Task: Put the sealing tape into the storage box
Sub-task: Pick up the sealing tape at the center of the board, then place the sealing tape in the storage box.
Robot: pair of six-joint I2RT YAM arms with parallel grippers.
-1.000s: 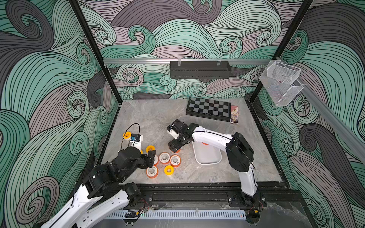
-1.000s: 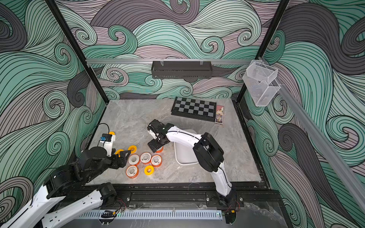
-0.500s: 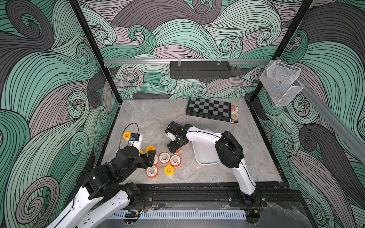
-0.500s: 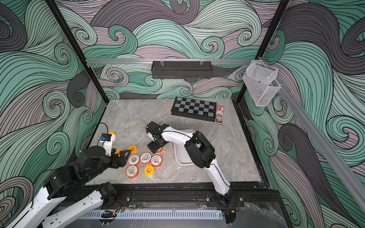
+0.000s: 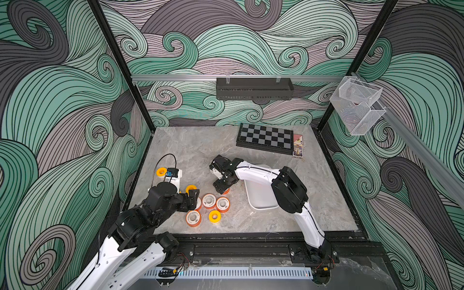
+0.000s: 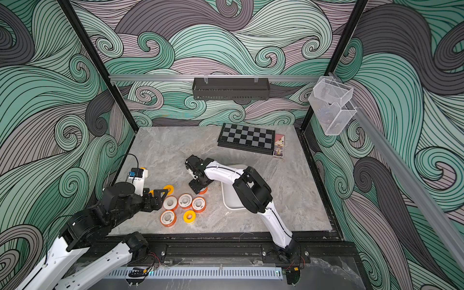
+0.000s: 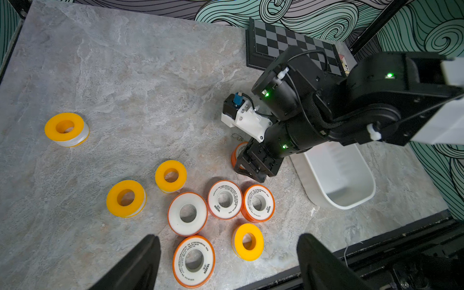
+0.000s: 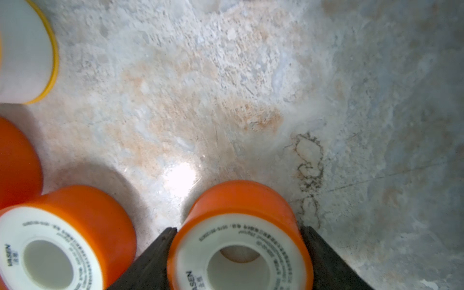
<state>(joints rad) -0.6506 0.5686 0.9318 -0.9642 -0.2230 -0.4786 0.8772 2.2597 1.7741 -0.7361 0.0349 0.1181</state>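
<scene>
Beside the box, the right gripper clamps 1 orange spool flat on the table, jaws against both sides. Best to lift straight up, clear of neighbouring spools, then swing over the box. The left gripper hangs open, empty.

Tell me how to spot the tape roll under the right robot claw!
Find the white storage box on the grey table. Beside it the right gripper points down. The orange spool between its fingers sits close to the clustered spools nearer the left arm.

Orange-rimmed or yellow sealing tape; white storage box (chessboard: grey-black checks).
</scene>
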